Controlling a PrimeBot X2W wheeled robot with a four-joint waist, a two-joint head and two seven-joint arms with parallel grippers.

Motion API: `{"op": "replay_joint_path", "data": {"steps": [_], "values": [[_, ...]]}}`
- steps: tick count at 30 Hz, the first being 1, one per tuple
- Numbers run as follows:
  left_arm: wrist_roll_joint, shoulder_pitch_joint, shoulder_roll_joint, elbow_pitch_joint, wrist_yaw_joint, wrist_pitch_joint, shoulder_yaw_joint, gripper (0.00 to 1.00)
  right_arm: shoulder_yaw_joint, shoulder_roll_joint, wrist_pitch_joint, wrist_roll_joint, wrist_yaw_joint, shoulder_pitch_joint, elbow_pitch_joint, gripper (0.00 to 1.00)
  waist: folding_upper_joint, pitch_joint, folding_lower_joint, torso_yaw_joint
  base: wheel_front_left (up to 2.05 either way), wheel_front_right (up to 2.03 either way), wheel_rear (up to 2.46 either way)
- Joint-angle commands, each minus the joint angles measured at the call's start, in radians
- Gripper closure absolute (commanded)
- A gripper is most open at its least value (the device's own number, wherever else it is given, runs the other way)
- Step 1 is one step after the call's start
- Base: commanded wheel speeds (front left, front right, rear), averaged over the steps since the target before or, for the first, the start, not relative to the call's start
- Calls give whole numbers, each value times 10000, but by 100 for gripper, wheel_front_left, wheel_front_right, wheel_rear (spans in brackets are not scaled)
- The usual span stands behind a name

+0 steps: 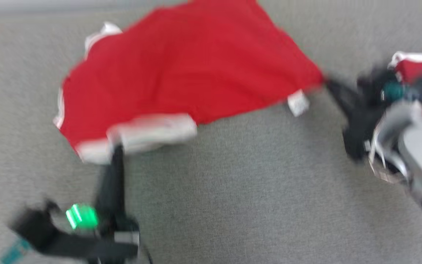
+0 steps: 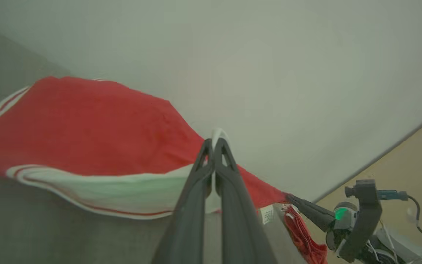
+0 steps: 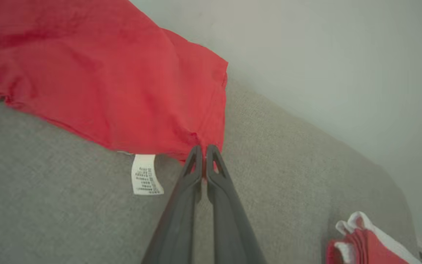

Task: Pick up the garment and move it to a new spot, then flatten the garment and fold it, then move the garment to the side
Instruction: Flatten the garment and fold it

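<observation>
Limp, lightweight red garment (image 1: 196,62) — pinched by left jaws at white hem (image 1: 152,132), by right jaws beside care label (image 1: 298,103).

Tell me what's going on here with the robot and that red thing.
The robot has a red garment with white trim gripped by both arms. Its left gripper is shut on the white-banded edge, and its right gripper is shut on a red corner near the care label. The cloth is stretched between them over the grey fabric surface. A second red and white item lies off to the robot's right.
</observation>
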Motion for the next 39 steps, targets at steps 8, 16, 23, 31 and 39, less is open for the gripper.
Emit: {"op": "replay_joint_path", "data": {"steps": [8, 16, 23, 31, 39], "values": [[-3771, 2544, 951, 1006, 12, 1158, -836, 100, -1450, -982, 2768, 2131, -20, 3504, -1644, 100, 1, -2432, 3, 450, 0, 0, 0], [-7115, 4046, 1023, 314, 12, 2864, -791, 100, -3522, -464, 4312, 2224, -20, 6314, -3100, 100, 1, -3056, 3, 493, 0, 0, 0], [-9246, 5197, 1641, -1146, 202, 4293, -586, 100, -4644, 427, 4751, 1453, -20, 7562, -3888, 100, 1, -3127, 3, 387, 0, 0, 0], [-9889, 5997, 2226, -1789, 533, 4430, 41, 100, -5621, 1057, 5288, 682, -20, 8693, -4239, 100, 1, -3215, 3, 366, 0, 0, 0], [-10191, 6785, 2827, -2141, 1329, 5163, -385, 100, -6337, 1241, 5850, 175, -20, 9413, -4632, 100, 1, -3338, 3, 213, 0, 0, 0]]}}
